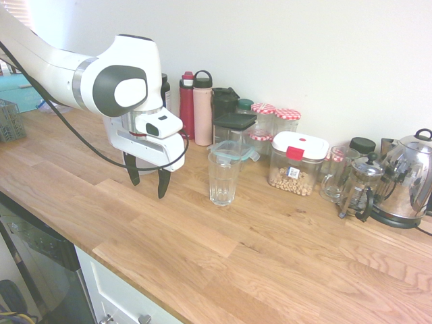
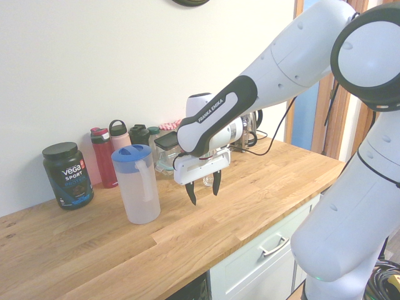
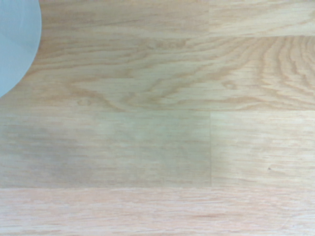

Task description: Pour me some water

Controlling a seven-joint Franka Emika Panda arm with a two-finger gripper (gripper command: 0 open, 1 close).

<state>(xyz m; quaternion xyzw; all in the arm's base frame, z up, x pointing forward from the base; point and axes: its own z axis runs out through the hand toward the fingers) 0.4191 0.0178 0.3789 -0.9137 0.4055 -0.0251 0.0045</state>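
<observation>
Wooden counter [image 2: 262, 187]: claw [image 2: 202, 188] (open) beside jug [image 2: 137, 185]

In the first exterior view the arm [image 1: 101, 81] hides nearly all of the jug [image 1: 128, 162]. The wrist view catches only a blurred pale-blue curve of its body [image 3: 15, 39], cut off at the corner. The kettle [image 1: 412, 179] is cropped at the edge.

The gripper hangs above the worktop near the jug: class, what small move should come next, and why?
Probably shift the gripper sideways toward the jug and line up with its handle. The fingers are open and hold nothing, above bare wood, the jug stands upright with its blue lid on, and the glass looks empty.
</observation>
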